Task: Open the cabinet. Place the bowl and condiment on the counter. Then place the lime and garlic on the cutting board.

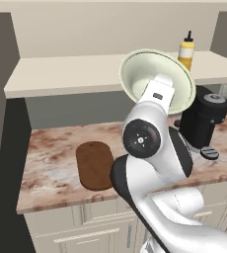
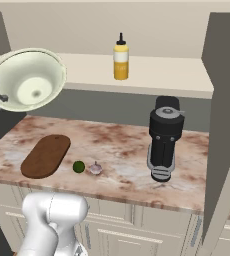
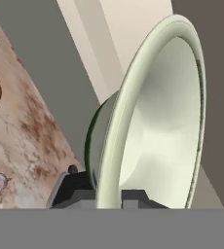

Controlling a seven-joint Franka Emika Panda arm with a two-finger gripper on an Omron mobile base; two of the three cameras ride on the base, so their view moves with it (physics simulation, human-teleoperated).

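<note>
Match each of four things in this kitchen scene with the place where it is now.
Things:
1. pale green shallow bowl
2. yellow squeeze bottle
3. dark brown wooden cutting board
4. small green lime

Places:
A. cream cabinet shelf
B. marble counter, beside the garlic bulb
C. held tilted in the shut pincer
D. flat on the counter, bare

Pairs: 1-C, 2-A, 3-D, 4-B

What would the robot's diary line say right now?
gripper: shut on bowl, tilted, midair | condiment: on shelf | lime, garlic: on counter

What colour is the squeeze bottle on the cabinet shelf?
Yellow, with a paler label band and black nozzle cap; the squeeze bottle shows best in the right base view.
</note>
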